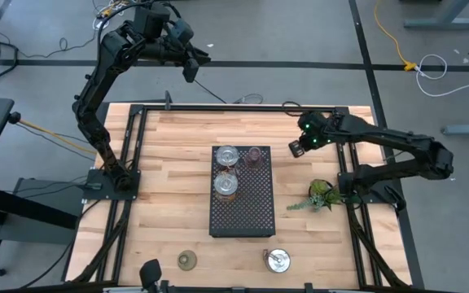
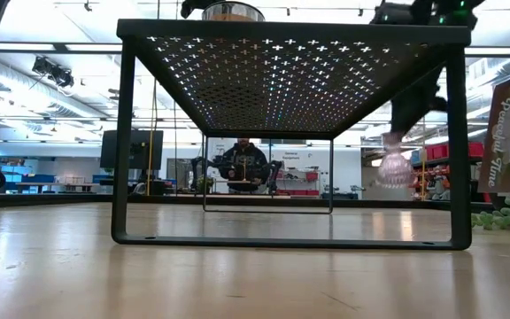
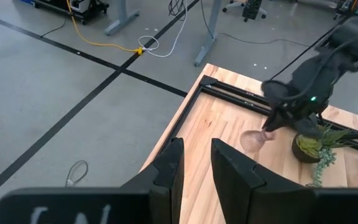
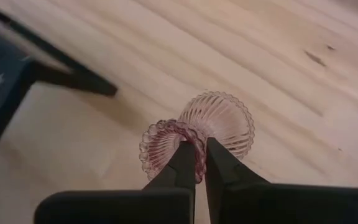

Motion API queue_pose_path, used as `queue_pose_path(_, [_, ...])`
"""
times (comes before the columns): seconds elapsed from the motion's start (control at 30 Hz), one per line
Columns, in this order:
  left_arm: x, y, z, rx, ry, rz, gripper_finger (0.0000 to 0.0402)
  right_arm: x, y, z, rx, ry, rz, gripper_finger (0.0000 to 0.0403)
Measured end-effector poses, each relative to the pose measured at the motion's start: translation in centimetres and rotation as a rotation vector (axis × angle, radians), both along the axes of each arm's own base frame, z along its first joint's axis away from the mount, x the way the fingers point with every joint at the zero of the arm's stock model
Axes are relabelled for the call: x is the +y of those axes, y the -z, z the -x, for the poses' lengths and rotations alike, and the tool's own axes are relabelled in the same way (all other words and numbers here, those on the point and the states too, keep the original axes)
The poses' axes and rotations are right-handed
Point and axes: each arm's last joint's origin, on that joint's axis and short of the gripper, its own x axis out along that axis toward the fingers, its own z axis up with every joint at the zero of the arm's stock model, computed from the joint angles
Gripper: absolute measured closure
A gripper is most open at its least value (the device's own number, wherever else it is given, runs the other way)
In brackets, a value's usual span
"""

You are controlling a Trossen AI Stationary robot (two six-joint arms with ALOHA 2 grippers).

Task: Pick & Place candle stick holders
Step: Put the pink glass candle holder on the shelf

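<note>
Three holders [image 1: 227, 154] on tray [image 1: 243, 220]

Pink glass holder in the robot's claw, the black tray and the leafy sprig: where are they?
pink glass holder [image 4: 219, 121]: right wrist view, on its ribbed body.
black tray [image 1: 255, 207]: high view, on bare perforated top.
leafy sprig [image 1: 324, 194]: high view, on its leaves.

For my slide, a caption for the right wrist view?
Right gripper fingers pinch a pink ribbed candle holder above the wooden table.
</note>
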Motion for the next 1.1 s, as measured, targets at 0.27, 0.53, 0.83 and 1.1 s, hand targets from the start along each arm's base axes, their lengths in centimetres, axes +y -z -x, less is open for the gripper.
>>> queue_pose_path(0.27, [0.0,0.0,0.0,0.001,0.001,-0.001,0.0317,2.0,-6.8,0.3,-0.125,-0.126,-0.036,0.0401])
queue_pose_path(0.53, [0.0,0.0,0.0,0.004,0.005,-0.009,0.0317,5.8,-12.4,-0.3,-0.345,-0.268,-0.156,0.0401])
queue_pose_path(0.83, [0.0,0.0,0.0,0.004,0.005,-0.009,0.0317,10.8,-14.1,-3.5,-0.391,-0.305,-0.167,0.0401])
queue_pose_path(1.1, [0.0,0.0,0.0,-0.001,-0.002,0.004,0.0317,13.7,-13.4,-8.5,-0.322,-0.445,-0.115,0.0401])
